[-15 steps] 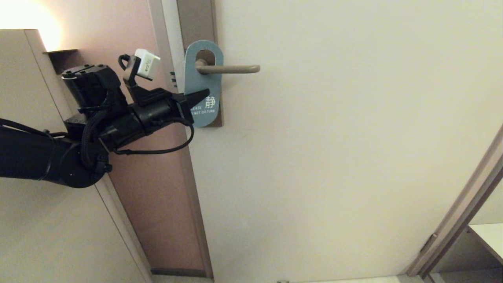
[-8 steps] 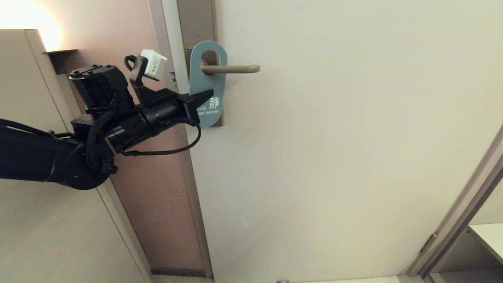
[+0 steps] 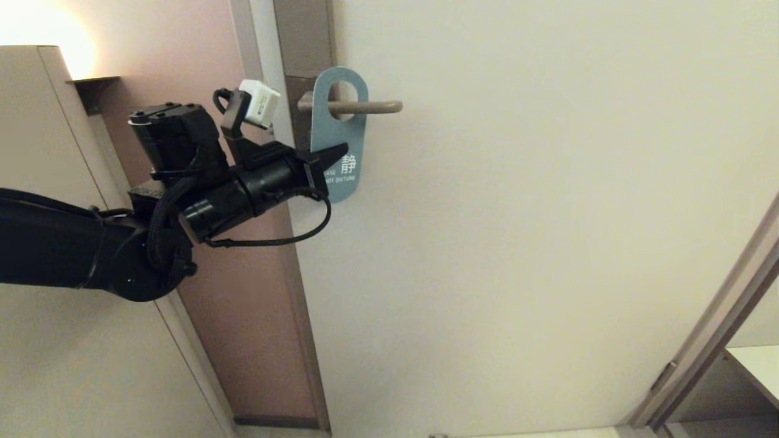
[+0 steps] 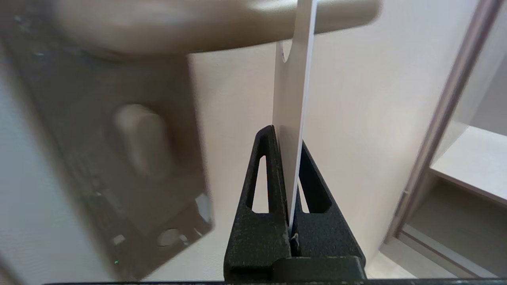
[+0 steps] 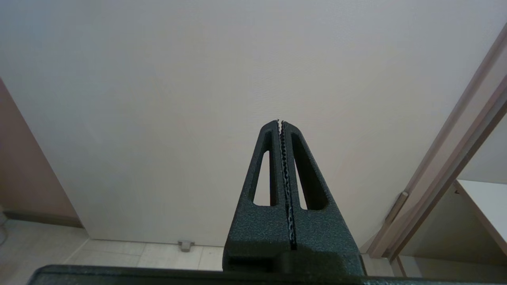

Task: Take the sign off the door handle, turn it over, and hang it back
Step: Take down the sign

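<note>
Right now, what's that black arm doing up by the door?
The robot's left gripper is shut on the lower part of the blue "DO NOT DISTURB" sign, which is still looped on the door handle, partway along the lever toward its tip. The blue side faces out, so it is not off or flipped yet. The right gripper is shut and idle, facing the bare door.

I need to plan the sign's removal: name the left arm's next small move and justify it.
Probably keep sliding the sign toward the lever's rounded tip. The left gripper is shut on the card's lower part, yet the door handle still passes through the oval hole, with lever left to clear. The right gripper is shut, facing the door.
</note>
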Tool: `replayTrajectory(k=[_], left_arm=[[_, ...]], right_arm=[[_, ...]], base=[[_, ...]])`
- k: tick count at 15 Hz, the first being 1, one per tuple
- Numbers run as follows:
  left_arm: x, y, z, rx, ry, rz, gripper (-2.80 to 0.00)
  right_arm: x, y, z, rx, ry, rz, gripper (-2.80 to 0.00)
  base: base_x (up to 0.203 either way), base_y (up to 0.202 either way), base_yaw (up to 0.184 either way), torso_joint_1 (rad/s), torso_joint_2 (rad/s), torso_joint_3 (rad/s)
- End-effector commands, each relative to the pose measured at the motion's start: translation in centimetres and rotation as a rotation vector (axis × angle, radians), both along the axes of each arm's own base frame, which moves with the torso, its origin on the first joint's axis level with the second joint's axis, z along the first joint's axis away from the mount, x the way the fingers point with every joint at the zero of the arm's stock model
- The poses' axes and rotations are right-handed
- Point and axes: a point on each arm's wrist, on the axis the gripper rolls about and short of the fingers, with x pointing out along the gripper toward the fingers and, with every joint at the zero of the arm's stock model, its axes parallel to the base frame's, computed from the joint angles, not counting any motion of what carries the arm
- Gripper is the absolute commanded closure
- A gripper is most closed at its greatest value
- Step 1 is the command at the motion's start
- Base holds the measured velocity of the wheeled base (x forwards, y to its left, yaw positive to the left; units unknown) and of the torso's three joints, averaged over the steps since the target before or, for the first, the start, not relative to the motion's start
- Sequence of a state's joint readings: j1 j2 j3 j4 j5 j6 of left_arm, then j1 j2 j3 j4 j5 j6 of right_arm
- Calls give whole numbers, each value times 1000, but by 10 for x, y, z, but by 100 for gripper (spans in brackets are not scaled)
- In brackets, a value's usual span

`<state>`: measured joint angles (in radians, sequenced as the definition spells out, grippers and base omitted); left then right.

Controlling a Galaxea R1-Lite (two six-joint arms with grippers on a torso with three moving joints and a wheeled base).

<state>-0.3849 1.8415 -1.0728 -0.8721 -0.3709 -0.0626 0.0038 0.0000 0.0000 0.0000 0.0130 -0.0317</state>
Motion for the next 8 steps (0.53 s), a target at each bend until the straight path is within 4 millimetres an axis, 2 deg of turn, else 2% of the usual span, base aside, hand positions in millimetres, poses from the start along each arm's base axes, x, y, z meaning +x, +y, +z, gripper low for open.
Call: replayTrajectory(k=[1, 5, 8], left_arm=[[-3, -5, 2, -3, -8, -17, 0], [-9, -17, 0, 6, -10, -21, 0], [-10, -18, 0, 7, -5, -23, 0]], right_arm=[[0, 0, 0, -1, 2, 2, 0], [0, 0, 0, -1, 2, 2, 0], [0, 0, 0, -1, 2, 1, 0]], base=[[0, 0, 0, 0, 0, 0], [0, 0, 0, 0, 0, 0], [0, 0, 0, 0, 0, 0]])
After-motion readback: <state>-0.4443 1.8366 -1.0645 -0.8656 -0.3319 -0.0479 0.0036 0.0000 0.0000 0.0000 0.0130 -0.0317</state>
